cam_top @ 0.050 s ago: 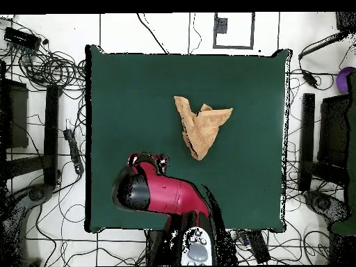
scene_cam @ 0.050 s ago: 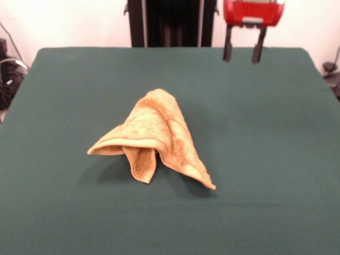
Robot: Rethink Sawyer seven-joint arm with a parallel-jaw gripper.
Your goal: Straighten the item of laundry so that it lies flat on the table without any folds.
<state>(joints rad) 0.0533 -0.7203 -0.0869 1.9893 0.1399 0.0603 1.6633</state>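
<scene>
The item of laundry is a golden-tan terry towel, crumpled and folded over itself into a peaked, tent-like heap near the middle of the dark green table. One flap hangs down at its front and a corner trails toward the right. In the overhead view the towel lies in a bent V shape. My gripper hangs at the top right of the front view, well above and behind the towel, open with nothing between its two dark fingers. From overhead, the red arm covers the gripper.
Cables and dark equipment lie on the floor around the table on both sides. Green cloth surrounds the towel on every side.
</scene>
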